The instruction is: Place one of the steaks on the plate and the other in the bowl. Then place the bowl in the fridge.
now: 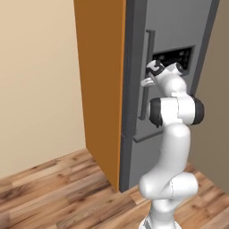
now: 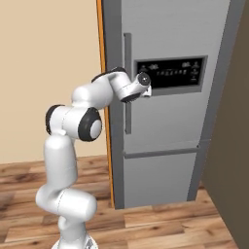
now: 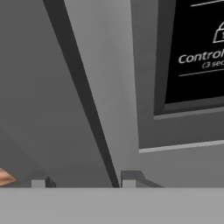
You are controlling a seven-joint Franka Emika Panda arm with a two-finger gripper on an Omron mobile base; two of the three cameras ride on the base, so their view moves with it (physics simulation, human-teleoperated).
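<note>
End effector point(image 3: 83, 181), fingers parted and grasping nothing, sits at the closed fridge point(image 2: 165, 126) handle point(image 2: 128, 82); opening apparently comes next

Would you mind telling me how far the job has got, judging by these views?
Nothing visible confirms the steak steps. In hand: the hand is up against the fridge, fingers either side of its long vertical handle, beside the dispenser panel. The door looks closed, so opening it and putting the bowl inside remain.

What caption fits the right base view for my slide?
Franka arm reaching its gripper toward the closed grey fridge, beside the long door handle and dispenser panel.
</note>
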